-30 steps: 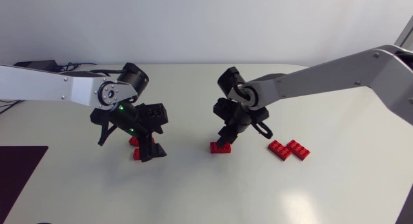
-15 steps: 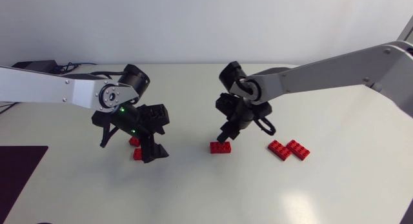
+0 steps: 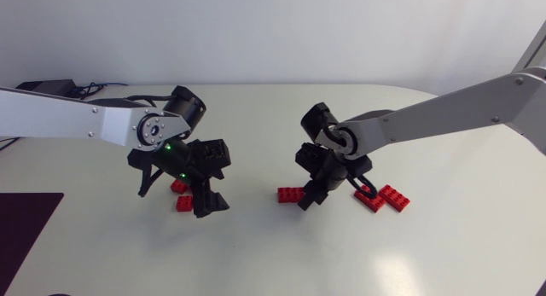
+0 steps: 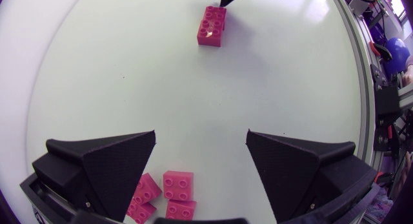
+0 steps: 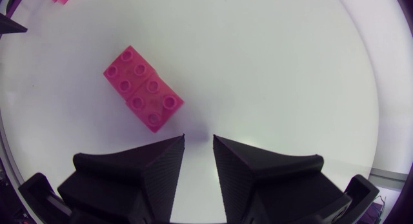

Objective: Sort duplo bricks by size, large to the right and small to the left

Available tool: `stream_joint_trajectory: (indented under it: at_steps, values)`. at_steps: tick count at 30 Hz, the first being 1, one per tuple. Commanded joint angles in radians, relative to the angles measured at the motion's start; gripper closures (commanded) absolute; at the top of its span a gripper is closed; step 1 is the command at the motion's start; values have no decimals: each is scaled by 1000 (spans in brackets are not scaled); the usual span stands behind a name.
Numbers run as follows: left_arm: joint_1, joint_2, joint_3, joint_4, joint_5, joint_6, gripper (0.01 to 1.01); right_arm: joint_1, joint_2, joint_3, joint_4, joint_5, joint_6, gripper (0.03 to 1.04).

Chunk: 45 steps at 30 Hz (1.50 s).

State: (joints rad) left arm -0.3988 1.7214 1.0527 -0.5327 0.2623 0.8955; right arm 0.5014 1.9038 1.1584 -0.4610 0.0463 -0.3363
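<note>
Two small red bricks lie pressed together mid-table; in the right wrist view the pair sits ahead of and beside my right gripper [image 5: 198,139], which is partly open and empty. In the head view that right gripper [image 3: 307,200] points down just right of the pair. Four small red bricks [image 4: 177,185] lie by one finger of my left gripper [image 4: 201,137], which is open and empty. From above, my left gripper [image 3: 206,202] hangs right of these four small bricks [image 3: 182,194]. The pair lies far ahead of the left fingers.
Two large red bricks [image 3: 382,198] lie side by side right of the right gripper. A dark mat [image 3: 26,228] covers the table's front left corner. Bare white table lies in front of both grippers.
My right gripper has shifted right and down off the pair of small bricks and stands partly open and empty beside it. The pair stays put. My left arm has edged slightly right.
</note>
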Motion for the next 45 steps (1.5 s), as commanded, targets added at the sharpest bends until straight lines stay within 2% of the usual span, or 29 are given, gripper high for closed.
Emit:
stream_joint_trajectory:
  at_steps: [1,13,18,19,20,22,23,29,35,41,45]
  values:
    - [2,17,17,7,11,-18,52,28,43,43,-2,-25,6,698]
    - [40,20,9,8,11,-6,52,143,156,248,-47,-108,16,700]
    - [28,78,63,19,11,-13,52,140,124,227,-41,-135,16,697]
    - [17,96,79,22,11,-15,52,127,98,202,-36,-143,16,651]
    - [8,115,95,25,12,-17,52,114,74,179,-36,-151,16,526]
    - [-17,152,130,31,12,-12,52,81,8,121,-34,-157,14,151]
    - [-28,167,147,39,17,-9,52,65,-28,87,-34,-160,8,59]
    - [-44,271,250,62,49,85,52,-9,-238,-101,-38,-195,-32,59]
    - [-58,330,299,59,54,151,52,-40,-348,-223,-42,-223,-53,59]
    - [-64,357,325,2,55,201,69,-47,-358,-233,-41,-229,-55,59]
    - [-66,376,328,-39,55,221,221,-34,-339,-195,-44,-229,-50,61]
